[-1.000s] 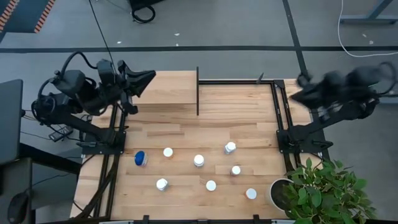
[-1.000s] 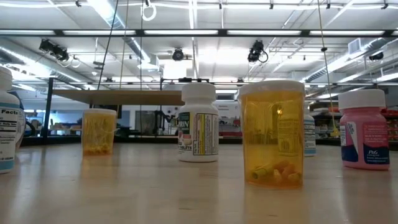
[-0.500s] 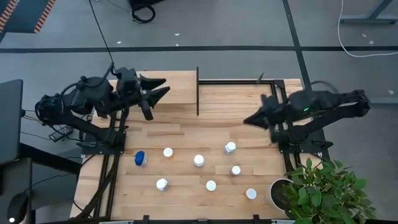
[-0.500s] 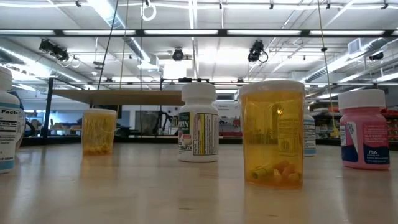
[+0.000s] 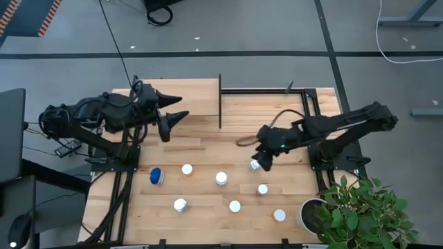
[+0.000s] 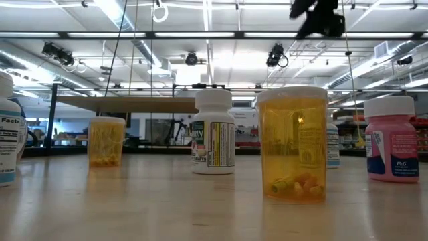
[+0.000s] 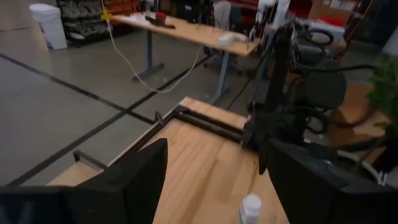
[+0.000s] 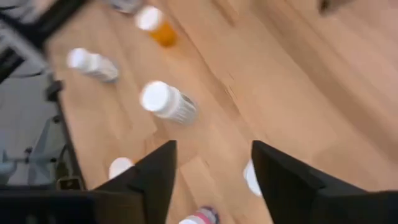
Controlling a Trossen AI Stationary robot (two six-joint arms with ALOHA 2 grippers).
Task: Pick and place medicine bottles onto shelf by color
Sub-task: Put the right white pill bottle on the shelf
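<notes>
High view: medicine bottles (image 5: pixel 221 178) scattered on near table, none on shelf (image 5: pixel 188 97); right gripper (image 5: pixel 259 161) over one bottle (image 5: pixel 255 164), left gripper (image 5: pixel 176 108) spread, empty, beside shelf; low view: orange vial (image 6: pixel 292 142) light, rigid, slick; right wrist view: fingers (image 8: pixel 152 177) parted, nothing held; you grip mid-body, below cap

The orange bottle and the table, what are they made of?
The orange bottle looks like clear, shiny plastic: you can see pills through it, and light glints on its wall. The table looks like pale wood: planks with grain lines and a smooth, slightly glossy finish.
</notes>
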